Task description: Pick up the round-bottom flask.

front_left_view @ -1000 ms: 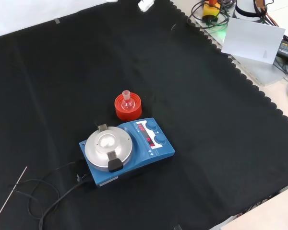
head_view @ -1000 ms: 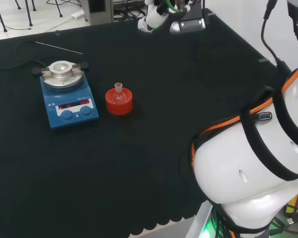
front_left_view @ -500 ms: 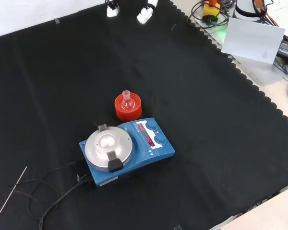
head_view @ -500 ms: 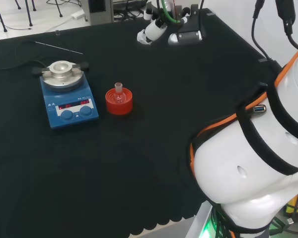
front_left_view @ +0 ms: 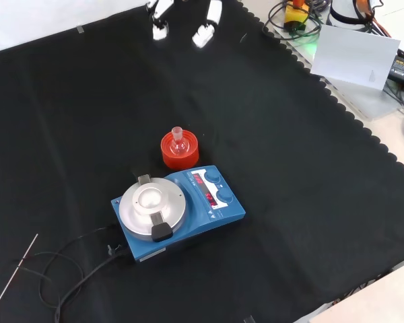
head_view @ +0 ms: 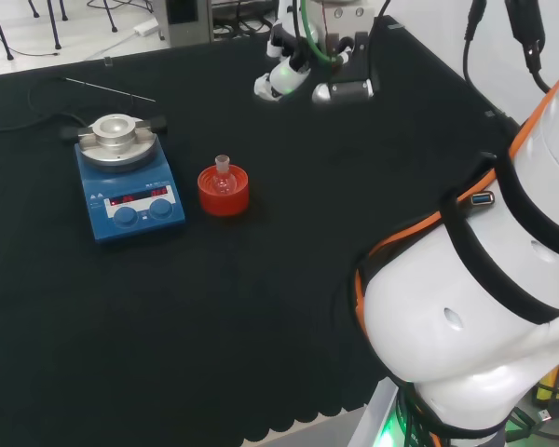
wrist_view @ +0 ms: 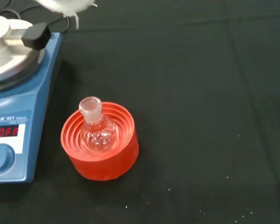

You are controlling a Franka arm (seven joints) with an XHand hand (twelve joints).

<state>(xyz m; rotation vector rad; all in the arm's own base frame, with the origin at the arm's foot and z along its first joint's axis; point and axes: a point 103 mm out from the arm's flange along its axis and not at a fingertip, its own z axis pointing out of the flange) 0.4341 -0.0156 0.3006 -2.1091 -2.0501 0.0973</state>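
You are looking at an arm whose big rounded links are showing glossy white, with black bands wrapping round them and orange trim edging the seams. Black cables are running along its upper part, and a green cable is trailing near the hand, whose fingers are showing white with black parts.

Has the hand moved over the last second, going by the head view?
Yes. The hand has come down the view, nearer the red stand holding the flask.
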